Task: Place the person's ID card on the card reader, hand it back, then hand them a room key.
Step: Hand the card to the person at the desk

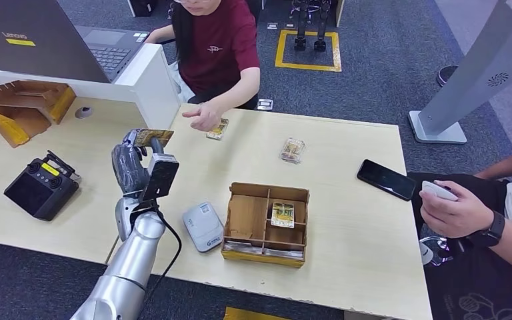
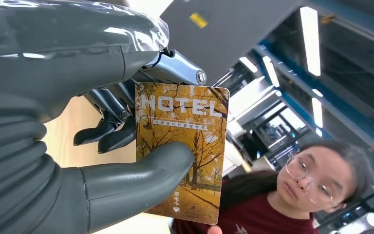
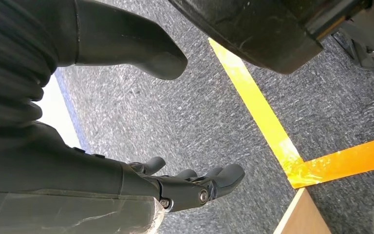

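Observation:
My left hand is raised over the table and pinches a yellow room key card printed "HOTEL" between thumb and fingers, held out toward the person in the red shirt. That person's hand reaches forward just beyond the card, next to another key card lying on the table. The white card reader lies near the front edge, right of my arm. A wooden box holds another key card. My right hand hangs over the carpet, its fingers apart and holding nothing.
Another card and a black phone lie on the table to the right. A black handheld device sits at the left. A second person sits at the right edge. A laptop stands at the back left.

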Controlling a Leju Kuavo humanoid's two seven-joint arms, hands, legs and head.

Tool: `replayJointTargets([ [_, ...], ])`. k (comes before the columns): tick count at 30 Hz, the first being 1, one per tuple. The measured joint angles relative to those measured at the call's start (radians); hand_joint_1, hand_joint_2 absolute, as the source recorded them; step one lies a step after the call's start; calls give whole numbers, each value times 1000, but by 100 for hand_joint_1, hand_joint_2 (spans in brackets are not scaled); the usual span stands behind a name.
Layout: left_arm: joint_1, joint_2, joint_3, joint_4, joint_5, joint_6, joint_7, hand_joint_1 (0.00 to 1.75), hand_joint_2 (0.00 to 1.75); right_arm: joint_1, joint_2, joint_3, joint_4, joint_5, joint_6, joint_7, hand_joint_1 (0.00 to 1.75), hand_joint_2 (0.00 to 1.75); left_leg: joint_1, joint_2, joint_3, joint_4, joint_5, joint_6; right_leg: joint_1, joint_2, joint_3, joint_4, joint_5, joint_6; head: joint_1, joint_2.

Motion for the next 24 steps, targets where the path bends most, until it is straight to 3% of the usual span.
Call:
replayJointTargets([
  [4, -32, -6, 86, 49, -98, 0, -29, 175, 175, 0, -2, 13, 0, 0, 1, -5, 0, 175, 0, 0, 0, 0, 0, 0, 0, 0, 0, 0, 0, 0, 0, 0],
  [12, -41, -25, 172, 94, -85, 0, -82, 175, 175, -1, -3, 24, 0, 0, 3, -4, 0, 175, 0, 0, 0, 0, 0, 0, 0, 0, -1, 0, 0, 0, 0, 0],
  [16, -41, -30, 183, 104, -65, 0, -99, 0, 175, -1, -4, 29, 0, 0, 3, 0, 0, 0, 0, 0, -1, 0, 0, 0, 0, 0, 0, 0, 0, 0, 0, 0],
  [24, -40, -32, 182, 111, 69, -30, -76, 0, 175, -1, -4, 29, 0, -5, 1, 0, 0, 0, 0, 0, 0, 0, 0, 0, 0, 0, -1, 0, 0, 0, 0, 0],
])
